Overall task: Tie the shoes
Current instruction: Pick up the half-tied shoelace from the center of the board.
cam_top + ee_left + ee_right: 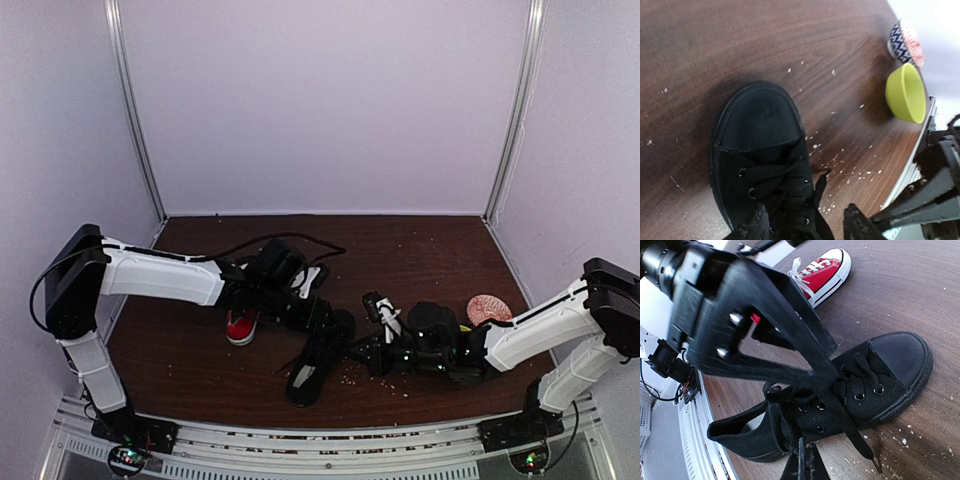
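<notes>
Dark wooden table point(200, 350): left hand point(806, 221) spread over the black shoe point(760, 125), right hand point(804, 466) pinching its lace point(800, 446).

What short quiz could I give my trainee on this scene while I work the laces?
1. What colour are the laces on the red sneaker?
2. True or false: the right fingers stand wide open.
3. The left fingers hang over which thing? A) red sneaker B) black shoe C) yellow-green bowl

Key
1. White.
2. False: they are shut, apparently pinching a black lace.
3. B.
</notes>
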Tool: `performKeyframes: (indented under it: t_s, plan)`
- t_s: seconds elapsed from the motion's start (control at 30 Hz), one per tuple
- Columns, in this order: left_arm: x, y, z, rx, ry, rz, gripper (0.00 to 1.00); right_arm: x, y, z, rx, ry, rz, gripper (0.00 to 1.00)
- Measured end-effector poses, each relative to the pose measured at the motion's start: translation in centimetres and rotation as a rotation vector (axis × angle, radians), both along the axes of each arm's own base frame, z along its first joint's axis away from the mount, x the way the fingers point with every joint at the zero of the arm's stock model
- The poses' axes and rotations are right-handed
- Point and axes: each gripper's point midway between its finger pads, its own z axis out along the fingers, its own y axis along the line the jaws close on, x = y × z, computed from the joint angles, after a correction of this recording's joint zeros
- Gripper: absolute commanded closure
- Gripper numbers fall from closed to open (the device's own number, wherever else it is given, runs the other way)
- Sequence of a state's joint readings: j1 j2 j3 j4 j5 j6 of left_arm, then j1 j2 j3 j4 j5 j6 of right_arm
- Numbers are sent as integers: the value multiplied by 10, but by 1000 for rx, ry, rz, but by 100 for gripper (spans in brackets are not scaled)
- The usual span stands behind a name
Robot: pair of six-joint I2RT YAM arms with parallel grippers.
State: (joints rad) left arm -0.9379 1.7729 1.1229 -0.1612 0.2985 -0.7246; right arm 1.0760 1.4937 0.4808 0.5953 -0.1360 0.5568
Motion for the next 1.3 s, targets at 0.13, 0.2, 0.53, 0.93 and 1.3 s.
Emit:
performKeyframes:
  t_s: [0.13, 0.2, 0.53, 0.93, 1.3]
  plan:
    - [-4, 2, -16, 62, 29, -26, 55, 0, 1, -2, -2, 2, 1, 100]
    - [-8, 4, -19, 78, 34, -38, 64, 0, 1, -4, -6, 5, 3, 100]
    - [-18, 6, -14, 78, 46, -69, 50, -1, 2, -7, -9, 10, 9, 100]
    - [-30, 11, -9, 92, 48, -103, 92, 0, 3, -5, -5, 8, 9, 100]
    - [-21, 59, 22, 66, -74, 118, 96, 1, -1, 0, 2, -4, -6, 100]
